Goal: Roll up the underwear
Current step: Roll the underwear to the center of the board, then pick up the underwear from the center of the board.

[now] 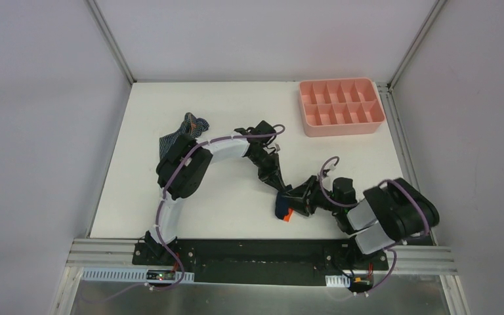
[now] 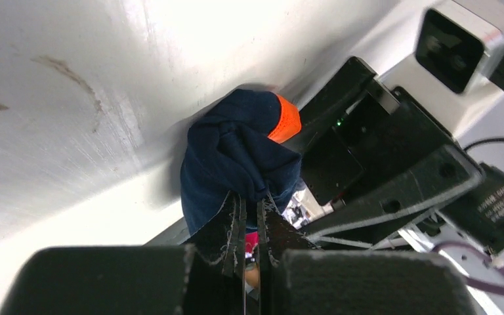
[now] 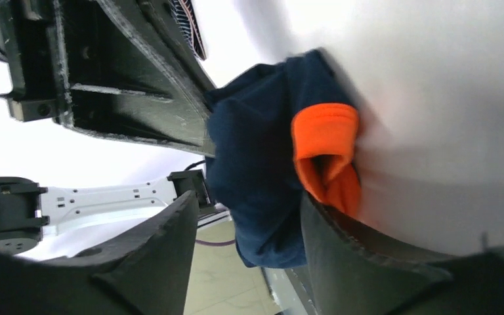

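— Where are the navy briefs (image 1: 281,211)?
— Bunched into a small bundle against the tabletop (image 1: 236,210), near its front edge and about the middle, with the orange trim (image 3: 325,154) showing on one side.
— And the left claw (image 2: 252,200)?
— All but closed. Its tips nip a fold of the navy cloth at the bundle's edge.
— The right claw (image 3: 246,197)?
— Spread wide, straddling the same bundle from the right. One finger (image 3: 367,256) lies against the orange trim; the other stands just off the cloth.
— The striped briefs (image 1: 187,125)?
— Crumpled at the far left, partly hidden behind the left arm (image 1: 184,170), well apart from both claws.
— The pink tray (image 1: 341,128)?
— In the far right corner, well apart from the bundle.
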{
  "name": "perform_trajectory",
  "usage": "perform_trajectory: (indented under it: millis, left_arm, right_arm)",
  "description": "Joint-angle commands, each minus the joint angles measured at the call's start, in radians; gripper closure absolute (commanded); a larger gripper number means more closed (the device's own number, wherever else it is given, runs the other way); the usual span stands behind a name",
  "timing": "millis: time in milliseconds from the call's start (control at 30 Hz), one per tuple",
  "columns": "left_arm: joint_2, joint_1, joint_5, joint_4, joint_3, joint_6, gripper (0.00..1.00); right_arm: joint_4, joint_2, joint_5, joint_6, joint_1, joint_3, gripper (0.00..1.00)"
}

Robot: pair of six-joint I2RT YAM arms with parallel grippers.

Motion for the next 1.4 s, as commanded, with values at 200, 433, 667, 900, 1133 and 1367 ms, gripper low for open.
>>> perform_trajectory:
  millis: [200, 433, 667, 900, 1133, 1367]
  left_arm:
    - [-0.045, -0.03, -0.081, -0.019, -0.054, -0.023, 1.0]
    - [-0.037, -0.031, -0.077, -0.019, -0.042, -0.023, 1.0]
    - [-0.022, -0.041, -0.075, -0.02, -0.02, -0.034, 1.0]
    - [-0.018, -0.047, -0.082, -0.02, -0.017, -0.041, 1.0]
    - [-0.019, -0.049, -0.094, -0.021, -0.009, -0.047, 1.0]
    - [-0.014, -0.05, -0.095, -0.02, 0.001, -0.053, 1.0]
  right_arm:
    - [-1.27, -0.638, 0.394, -0.4, 0.114, 0.295, 0.22]
    - [-1.444, -0.718, 0.491, -0.393, 0.157, 0.344, 0.21]
    - [-1.482, -0.7, 0.53, -0.391, 0.175, 0.351, 0.15]
    - [-1.299, -0.641, 0.448, -0.379, 0.177, 0.297, 0.1]
    - [-1.199, -0.565, 0.418, -0.356, 0.179, 0.292, 0.13]
    - [-1.18, -0.563, 0.414, -0.353, 0.185, 0.296, 0.37]
